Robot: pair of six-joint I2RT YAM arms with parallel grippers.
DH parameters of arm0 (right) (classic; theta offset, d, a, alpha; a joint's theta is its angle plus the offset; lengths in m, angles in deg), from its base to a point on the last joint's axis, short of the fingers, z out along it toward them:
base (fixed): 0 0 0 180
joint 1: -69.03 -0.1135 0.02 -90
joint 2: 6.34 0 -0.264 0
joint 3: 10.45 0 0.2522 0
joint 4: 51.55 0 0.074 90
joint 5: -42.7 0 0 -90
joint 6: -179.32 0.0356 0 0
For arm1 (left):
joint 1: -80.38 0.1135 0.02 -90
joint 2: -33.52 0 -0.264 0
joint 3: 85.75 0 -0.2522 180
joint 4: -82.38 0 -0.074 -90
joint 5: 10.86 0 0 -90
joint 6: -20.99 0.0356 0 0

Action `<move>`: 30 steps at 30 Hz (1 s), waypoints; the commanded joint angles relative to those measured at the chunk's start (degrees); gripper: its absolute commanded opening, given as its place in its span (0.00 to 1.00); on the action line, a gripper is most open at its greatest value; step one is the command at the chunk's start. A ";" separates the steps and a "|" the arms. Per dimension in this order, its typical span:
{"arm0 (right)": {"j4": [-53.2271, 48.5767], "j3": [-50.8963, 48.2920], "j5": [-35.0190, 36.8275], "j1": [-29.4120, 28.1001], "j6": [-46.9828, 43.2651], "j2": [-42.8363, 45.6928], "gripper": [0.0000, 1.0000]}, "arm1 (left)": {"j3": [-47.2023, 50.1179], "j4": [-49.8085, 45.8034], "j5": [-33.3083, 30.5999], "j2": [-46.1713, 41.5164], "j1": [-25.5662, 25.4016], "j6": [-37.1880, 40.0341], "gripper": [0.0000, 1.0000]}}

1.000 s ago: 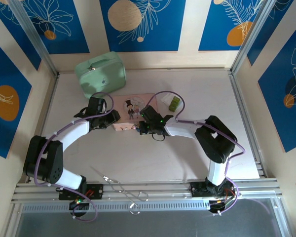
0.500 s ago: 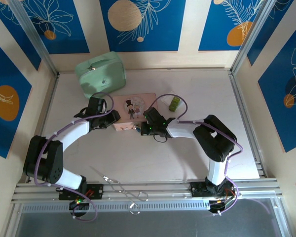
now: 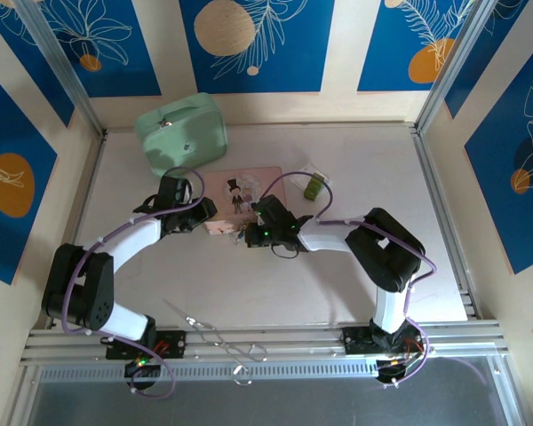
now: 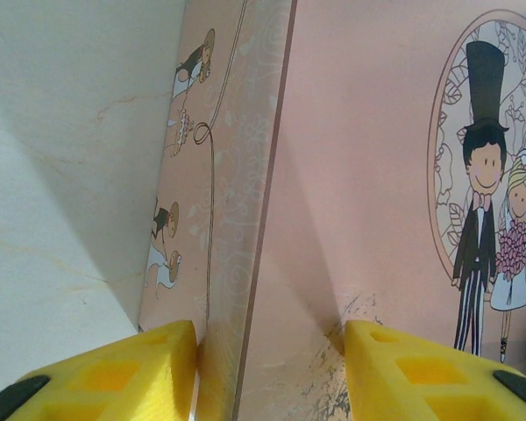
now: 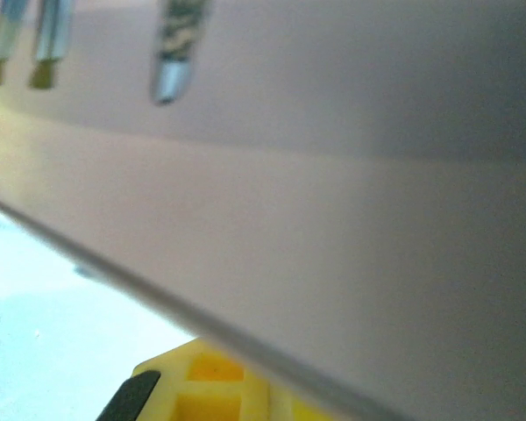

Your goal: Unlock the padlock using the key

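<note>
A pink tin [image 3: 268, 180] with a cartoon wedding couple on its lid lies in the middle of the table. My left gripper [image 3: 208, 214] is part open on the tin's near left corner. In the left wrist view its yellow fingers [image 4: 145, 368] press the tin [image 4: 359, 175], one on the side wall and one on the lid. My right gripper [image 3: 250, 235] is shut and sits against the tin's front edge. In the right wrist view the blurred tin lid [image 5: 333, 219] looms over one yellow finger [image 5: 206, 386]. The padlock and the key are partly hidden.
A mint-green case [image 3: 182, 133] stands at the back left. A small olive-green block [image 3: 314, 186] lies right of the tin. Thin wire pieces [image 3: 218, 339] lie near the front rail. Metal frame posts border both sides of the table.
My right gripper has slid left along the tin's front edge and closed fully. The left gripper and the tin have stayed put.
</note>
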 commanded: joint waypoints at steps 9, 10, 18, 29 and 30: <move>-5.73 7.21 5.15 -2.65 -4.06 -2.85 0.00 | 1.75 -0.26 1.94 0.46 0.25 -0.66 0.46; -6.26 8.02 5.73 -2.70 -4.26 -3.52 0.00 | 1.76 -0.36 1.94 0.41 0.26 -0.62 0.46; -11.77 13.55 8.09 -3.02 -5.41 -7.41 0.01 | 1.67 -0.63 2.21 0.10 0.21 -0.40 0.46; -5.34 2.89 8.15 -5.24 -10.06 7.79 0.25 | 0.36 -1.54 1.49 0.36 0.62 0.27 0.46; -3.89 0.96 7.13 -4.32 -9.32 9.12 0.21 | 0.20 -1.48 1.51 0.36 0.69 0.25 0.46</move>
